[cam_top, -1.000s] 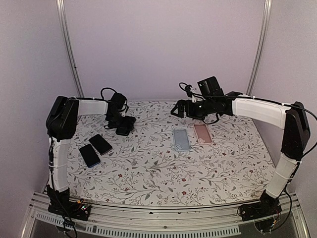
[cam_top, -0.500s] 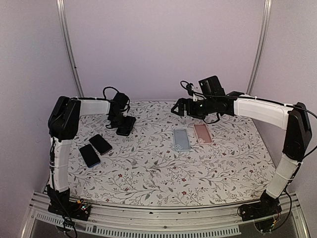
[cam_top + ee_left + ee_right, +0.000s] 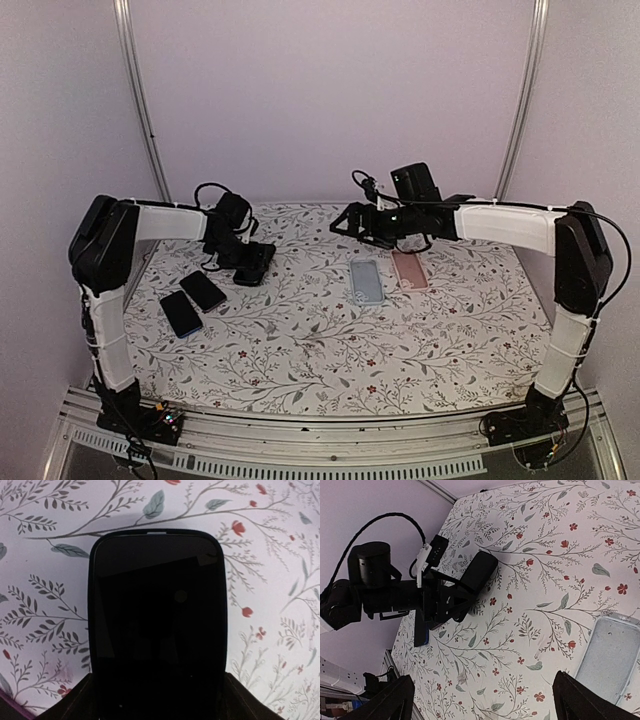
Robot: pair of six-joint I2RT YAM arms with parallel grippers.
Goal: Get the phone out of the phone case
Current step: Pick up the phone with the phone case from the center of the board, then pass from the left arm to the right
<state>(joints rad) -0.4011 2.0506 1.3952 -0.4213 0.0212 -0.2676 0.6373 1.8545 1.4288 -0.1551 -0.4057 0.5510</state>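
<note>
Currently left gripper [image 3: 454, 599] clamps the phone [image 3: 157, 605] by one end, right gripper [image 3: 348, 222] spread wide.

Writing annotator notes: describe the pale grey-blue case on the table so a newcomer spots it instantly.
On the floral tablecloth, look right of centre, just below the right gripper in the top view. Two flat rectangles lie side by side, apart: the grey-blue case is the left one, pale and translucent, beside the pink rectangle.
</note>
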